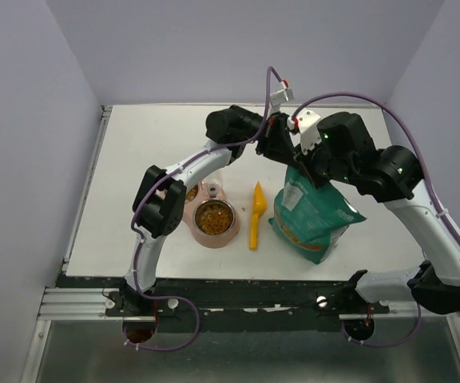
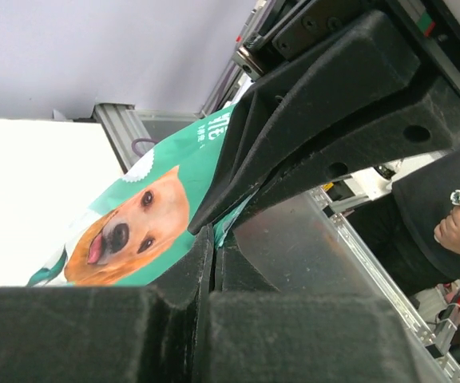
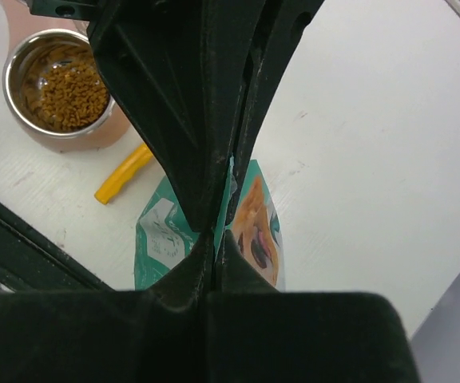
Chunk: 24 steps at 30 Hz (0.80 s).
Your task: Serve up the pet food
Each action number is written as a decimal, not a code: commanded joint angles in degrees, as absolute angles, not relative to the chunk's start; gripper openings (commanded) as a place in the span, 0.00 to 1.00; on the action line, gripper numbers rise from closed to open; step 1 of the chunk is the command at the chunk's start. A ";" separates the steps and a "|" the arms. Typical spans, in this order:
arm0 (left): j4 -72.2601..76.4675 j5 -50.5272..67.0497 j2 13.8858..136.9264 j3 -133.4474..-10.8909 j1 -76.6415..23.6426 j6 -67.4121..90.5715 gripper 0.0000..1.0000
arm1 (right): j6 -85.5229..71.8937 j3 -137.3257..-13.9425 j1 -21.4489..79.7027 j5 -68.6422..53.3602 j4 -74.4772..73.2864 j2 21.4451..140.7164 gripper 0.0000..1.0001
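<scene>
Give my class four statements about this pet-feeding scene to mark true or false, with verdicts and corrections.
1. The left claw and the right claw are both shut on the teal bag. True.
2. The bowl holds pet food. True.
3. The yellow scoop sits inside the bowl. False: it lies on the table, between the bowl and the teal bag.
4. The teal bag lies flat on the table. False: it stands up, gripped at its top edge.
</scene>
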<state>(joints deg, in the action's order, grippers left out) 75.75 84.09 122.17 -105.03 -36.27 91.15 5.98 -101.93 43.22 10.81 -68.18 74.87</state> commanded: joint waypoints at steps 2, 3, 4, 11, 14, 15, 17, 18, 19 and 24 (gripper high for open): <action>86.04 82.09 119.27 -105.91 -36.30 90.35 0.00 | 7.13 -104.40 42.71 8.46 -69.68 67.58 0.00; 85.87 81.92 119.18 -106.00 -36.39 90.44 0.00 | 6.25 -104.85 42.71 7.92 -71.26 68.63 0.00; 85.87 81.83 119.35 -106.08 -36.39 90.44 0.00 | 4.41 -104.94 42.71 7.82 -72.15 69.16 0.01; 85.96 82.61 119.00 -105.82 -36.30 90.97 0.00 | 5.00 -105.11 42.63 15.12 -68.99 69.51 0.52; 85.61 83.06 118.30 -105.29 -36.39 90.79 0.00 | 7.37 -105.64 42.63 14.07 -69.70 72.50 0.33; 85.34 83.32 118.21 -105.12 -36.30 90.53 0.00 | 7.82 -105.56 42.63 13.80 -69.78 72.94 0.17; 83.94 83.41 117.43 -104.33 -36.12 89.13 0.00 | 8.43 -104.94 42.71 13.54 -70.05 73.04 0.02; 83.15 83.23 116.81 -103.46 -36.21 87.99 0.03 | 8.61 -104.42 42.63 14.06 -70.22 72.34 0.00; 81.49 83.06 116.11 -102.14 -36.12 86.06 0.06 | 8.35 -103.98 42.71 14.58 -70.22 71.72 0.00; 69.03 80.86 110.93 -95.72 -36.91 70.52 0.10 | 6.25 -102.92 42.54 11.35 -71.45 70.22 0.39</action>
<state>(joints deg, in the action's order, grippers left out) 74.72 83.53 118.15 -99.22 -36.49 84.31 6.48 -104.07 42.83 12.43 -69.04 71.46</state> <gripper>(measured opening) 0.123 0.293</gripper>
